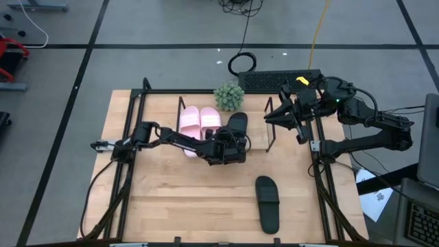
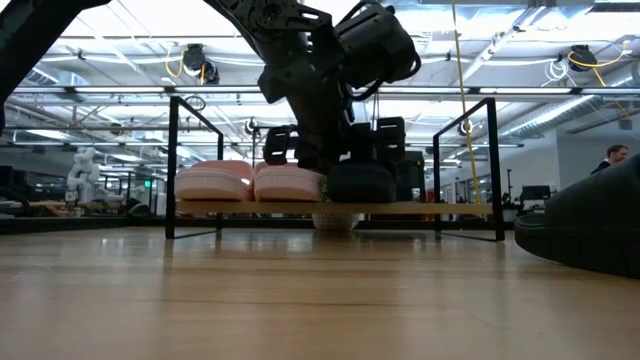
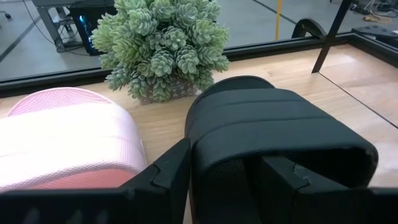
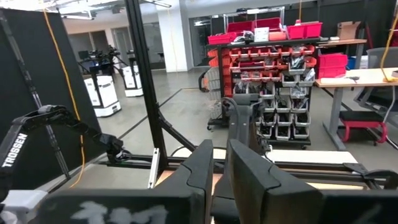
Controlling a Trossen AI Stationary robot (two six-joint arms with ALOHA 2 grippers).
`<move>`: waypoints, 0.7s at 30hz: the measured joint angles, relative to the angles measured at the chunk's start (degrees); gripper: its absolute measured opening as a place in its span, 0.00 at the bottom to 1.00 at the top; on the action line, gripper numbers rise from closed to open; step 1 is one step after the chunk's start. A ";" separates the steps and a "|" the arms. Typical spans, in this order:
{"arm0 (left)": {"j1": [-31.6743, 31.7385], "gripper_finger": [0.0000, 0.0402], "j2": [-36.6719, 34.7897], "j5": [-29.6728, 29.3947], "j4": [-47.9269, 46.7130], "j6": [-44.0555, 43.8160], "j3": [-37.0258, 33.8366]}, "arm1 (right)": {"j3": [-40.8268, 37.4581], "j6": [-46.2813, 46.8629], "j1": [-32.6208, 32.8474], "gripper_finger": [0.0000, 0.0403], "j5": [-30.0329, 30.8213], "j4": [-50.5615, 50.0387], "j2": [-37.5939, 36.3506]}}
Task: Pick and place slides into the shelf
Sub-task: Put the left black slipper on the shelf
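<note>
The shelf [image 1: 257,130] stands at the table's far middle, and its wooden board [image 2: 430,208] carries three slides. The pink pair [image 1: 199,122] [image 2: 250,182] [image 3: 68,143] lies side by side on the left. A black slide [image 1: 238,123] [image 2: 362,185] [image 3: 273,118] rests sole-down to their right. My left gripper [image 1: 230,143] [image 3: 227,158] is open at that slide's near end. One finger [image 3: 168,174] stands outside between the black and pink slides, the other [image 3: 283,177] under the strap. A second black slide [image 1: 267,204] [image 2: 585,230] lies on the table, near right. My right gripper [image 1: 269,118] [image 4: 221,180] hangs raised right of the shelf, shut and empty. My left gripper's fingers stand on either side of the black slide's strap wall [image 3: 211,155], the side next to the pink pair. They come nearly level from the table's near side. Whether they touch the wall I cannot tell. The slide rests flat on the shelf board.
A potted succulent [image 1: 229,96] [image 3: 165,43] stands just behind the shelf, close to the black slide's far end. A keyboard [image 1: 281,80] lies beyond the table's far edge. The shelf's dark end frames [image 2: 495,165] rise at both ends. Bare board shows right of the black slide.
</note>
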 joint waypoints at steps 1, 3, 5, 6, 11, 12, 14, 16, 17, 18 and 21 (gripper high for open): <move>0.12 0.37 0.00 0.01 0.00 -0.31 0.00 | 0.00 0.00 0.00 0.11 -0.17 0.00 0.00; 0.32 0.37 0.00 0.28 -0.01 -1.25 0.00 | 0.00 0.00 0.02 0.11 -0.55 0.02 0.00; 0.56 0.37 0.00 1.02 -0.02 -1.51 0.00 | 0.00 0.01 0.02 0.11 -0.75 0.02 0.00; 0.67 0.36 0.00 1.40 -0.04 -1.53 0.00 | 0.00 0.01 0.02 0.11 -0.92 0.02 0.00; 0.65 0.25 0.00 1.50 -0.09 -3.19 0.00 | 0.00 0.01 0.02 0.11 -1.02 0.02 0.00; 0.55 0.22 0.00 1.48 -0.09 -3.14 0.00 | 0.00 0.01 0.02 0.11 -1.03 0.02 0.00; 0.44 0.16 0.00 1.39 -0.07 -3.02 0.00 | 0.00 -0.01 0.00 0.11 -1.03 0.02 0.00; 0.25 0.10 0.02 1.29 -0.07 -2.89 0.00 | 0.00 -0.01 0.00 0.11 -1.02 0.02 0.00; 0.22 0.06 0.02 1.28 -0.07 -2.48 0.00 | 0.00 0.00 0.00 0.11 -1.03 0.02 0.00; 0.21 0.03 0.02 1.28 -0.05 -1.96 0.00 | 0.00 -0.01 0.00 0.11 -1.02 0.02 0.00; 0.13 0.02 0.02 1.22 0.02 -1.78 0.00 | 0.00 -0.01 0.00 0.11 -1.03 0.02 0.00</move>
